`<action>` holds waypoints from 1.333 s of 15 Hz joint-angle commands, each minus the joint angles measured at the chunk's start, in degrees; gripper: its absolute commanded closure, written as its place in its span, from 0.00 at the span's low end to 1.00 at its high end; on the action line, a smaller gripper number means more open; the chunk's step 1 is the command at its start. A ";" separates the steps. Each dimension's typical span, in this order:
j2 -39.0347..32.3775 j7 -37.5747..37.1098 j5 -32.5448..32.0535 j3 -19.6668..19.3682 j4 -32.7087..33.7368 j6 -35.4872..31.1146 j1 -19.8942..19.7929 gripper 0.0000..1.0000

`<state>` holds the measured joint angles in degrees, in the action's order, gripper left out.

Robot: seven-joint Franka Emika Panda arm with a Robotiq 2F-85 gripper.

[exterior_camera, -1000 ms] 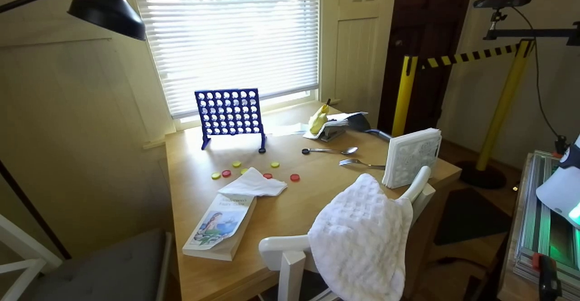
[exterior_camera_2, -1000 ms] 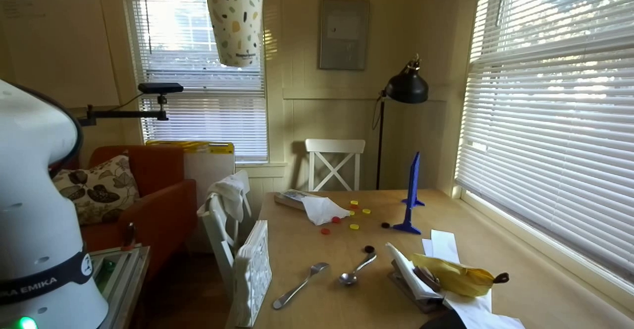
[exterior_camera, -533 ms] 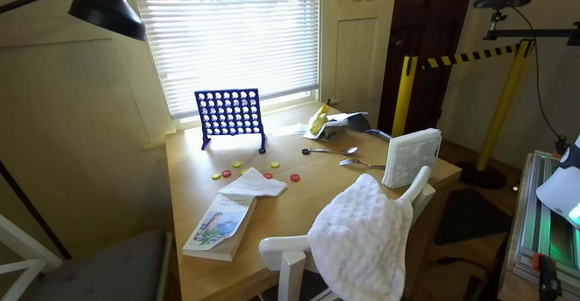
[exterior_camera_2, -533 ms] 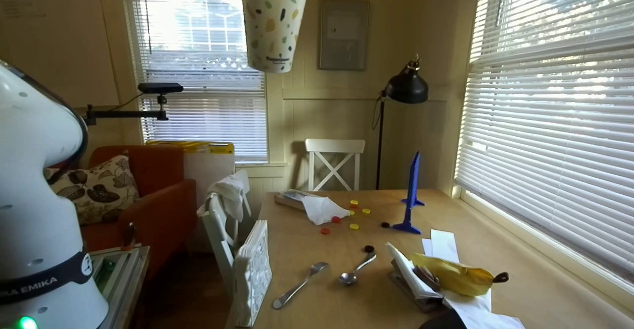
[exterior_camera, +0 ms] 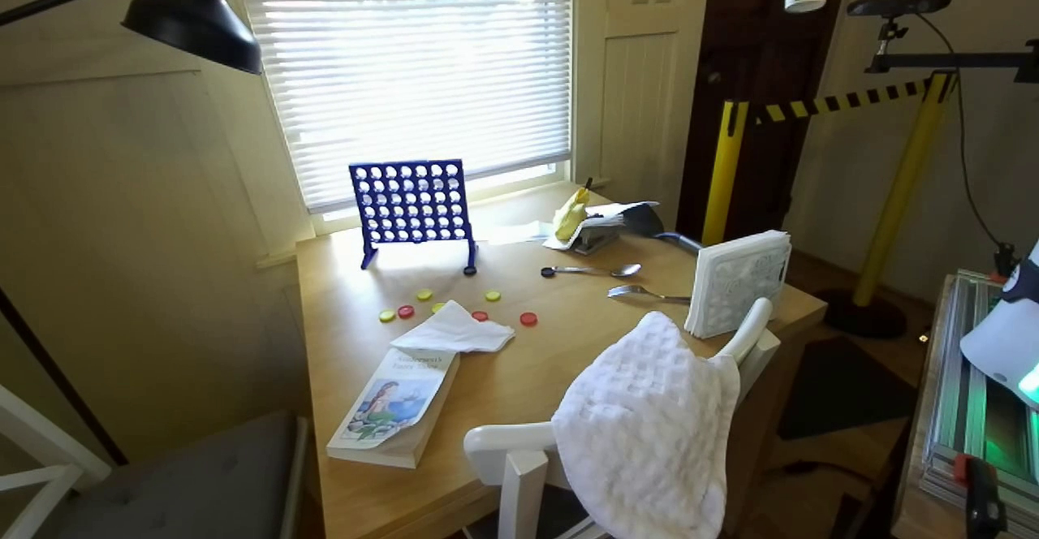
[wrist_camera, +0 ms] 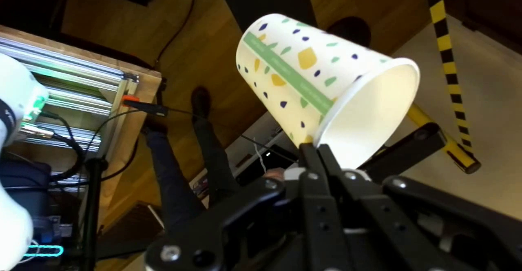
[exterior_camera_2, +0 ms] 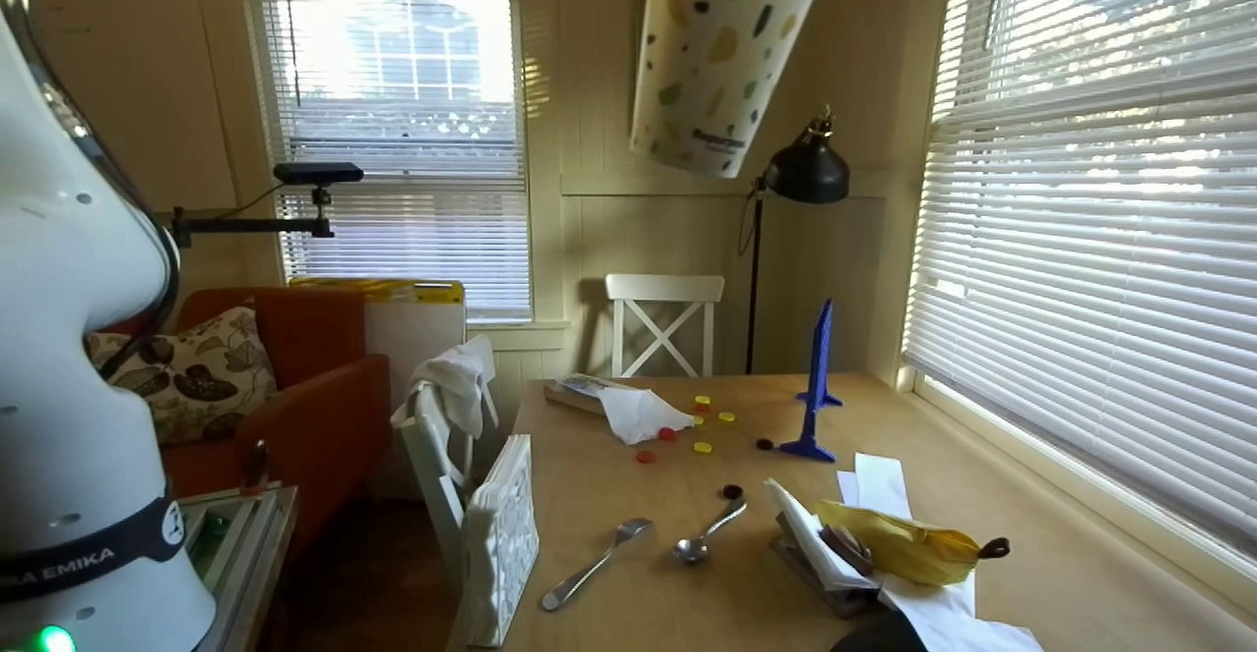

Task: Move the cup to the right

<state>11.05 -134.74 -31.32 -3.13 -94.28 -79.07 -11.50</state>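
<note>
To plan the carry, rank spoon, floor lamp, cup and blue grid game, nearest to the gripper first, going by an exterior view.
1. Cup: rim pinched in the gripper, per the wrist view.
2. Spoon: on the nearer part of the table, in an exterior view.
3. Blue grid game: farther down, toward picture right.
4. Floor lamp: beyond the far edge.

The papery cup looks smooth, the metal spoon glossy.
</note>
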 commanded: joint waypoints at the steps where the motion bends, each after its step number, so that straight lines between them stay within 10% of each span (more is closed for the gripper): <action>1: -2.07 1.10 -0.20 -1.68 2.19 0.06 0.60 0.97; 9: -5.78 3.54 -0.15 -3.51 7.16 0.00 0.31 0.99; 20: -17.24 -23.31 -1.85 0.37 2.44 -11.27 8.25 0.99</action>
<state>-5.05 -155.57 -34.24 -1.56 -91.47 -85.48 -3.31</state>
